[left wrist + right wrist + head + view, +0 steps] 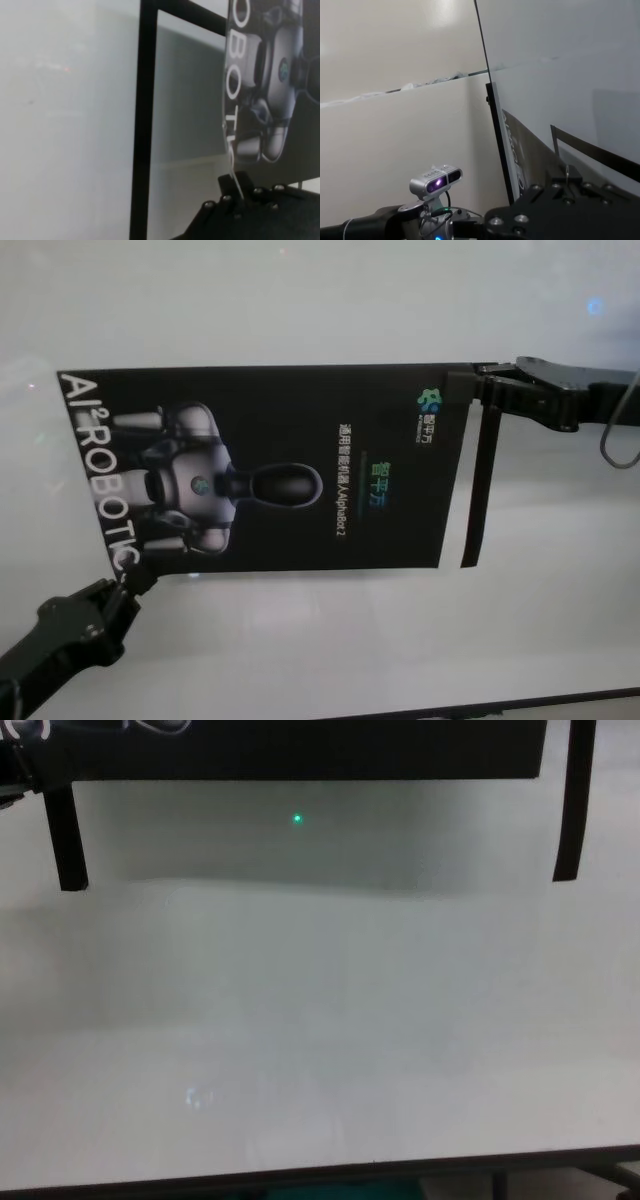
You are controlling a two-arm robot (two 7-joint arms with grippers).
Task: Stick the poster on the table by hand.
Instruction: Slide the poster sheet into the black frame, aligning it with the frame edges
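Note:
The poster [300, 440], black with a white-grey robot figure and white letters, hangs stretched above the white table [320, 660]. It casts a shadow on the table. My left gripper [135, 585] is shut on the poster's near-left corner by the letter "C"; the left wrist view shows its fingertips [235, 192] pinching the poster's edge [275, 90]. My right gripper [478, 370] is shut on the far-right corner. In the chest view the poster's lower edge [300, 745] is well above the table [320, 1020].
Narrow black strips mark an outline on the table. A thin cable loop [620, 430] hangs from the right arm. The table's dark front edge [320, 1178] is near. The left arm's wrist camera [436, 182] shows in the right wrist view.

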